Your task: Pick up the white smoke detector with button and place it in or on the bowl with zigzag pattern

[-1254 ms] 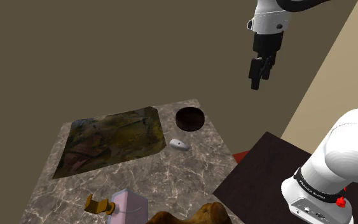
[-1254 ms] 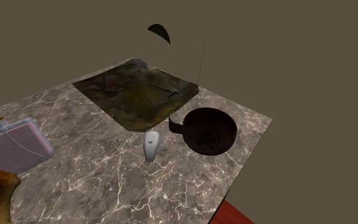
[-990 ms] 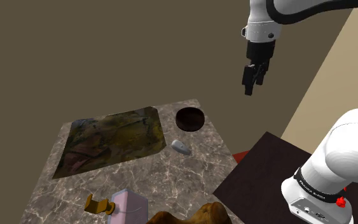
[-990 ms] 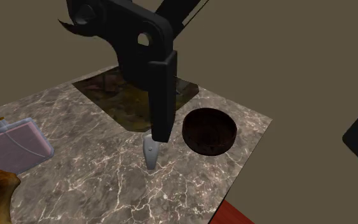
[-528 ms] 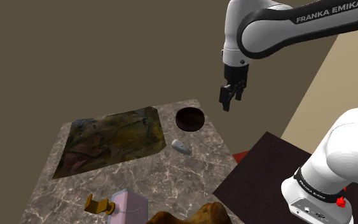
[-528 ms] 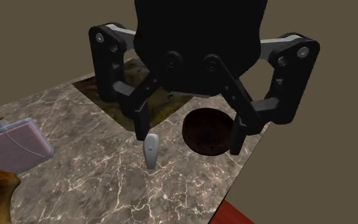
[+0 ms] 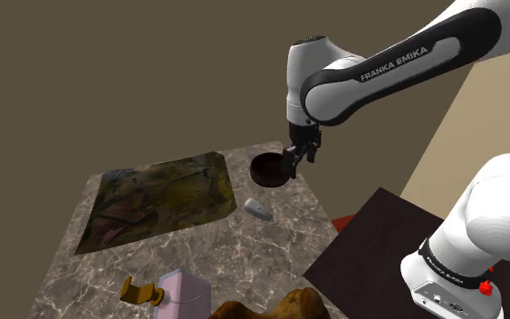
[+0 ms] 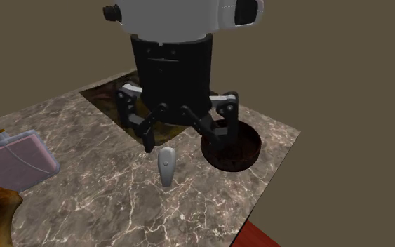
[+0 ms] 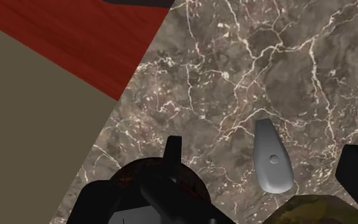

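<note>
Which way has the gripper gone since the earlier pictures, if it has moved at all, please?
Yes. In the shoulder view the gripper has come down and to the left, from high above and right of the bowl to just over its right rim.

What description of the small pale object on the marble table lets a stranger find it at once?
Find the marble table, then the dark bowl near its corner. Beside it, just off the mottled mat, lies the smoke detector: pale grey, teardrop-shaped, with one button, unlike its dark neighbours.
</note>
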